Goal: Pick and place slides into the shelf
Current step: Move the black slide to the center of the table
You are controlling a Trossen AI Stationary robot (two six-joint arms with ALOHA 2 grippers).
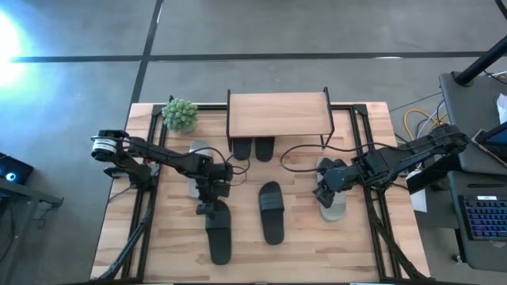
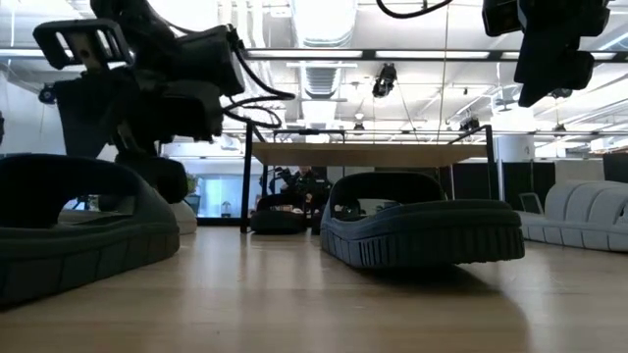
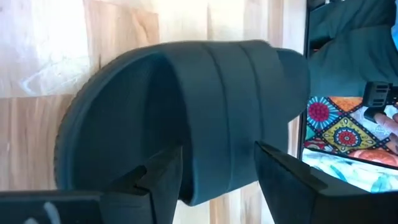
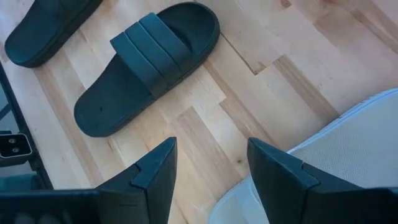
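From above, the left gripper [image 1: 207, 207] hovers over a black wide-strap slide [image 1: 218, 233] near the desk's front edge, presumably lining up a grasp. The right gripper [image 1: 323, 195] hangs over a light grey slide [image 1: 333, 204] toward the right edge.

Left wrist view: its fingers [image 3: 158, 177] are spread astride the strap (nothing gripped).

Right wrist view: fingers [image 4: 155, 165] released; another black slide [image 4: 146, 65] lies mid-desk.

The wooden table [image 1: 309, 237] carries a small shelf [image 1: 277, 113] at its far edge, with a green potted plant [image 1: 181, 115] just beside it on the left. Two black slides [image 1: 253, 148] lie under the shelf. Two more black slides [image 1: 272, 211] [image 1: 219, 233] lie mid-table, well apart. A grey slide [image 1: 333, 204] lies on the right; what seems another grey slide [image 1: 198, 150] lies on the left, mostly hidden.
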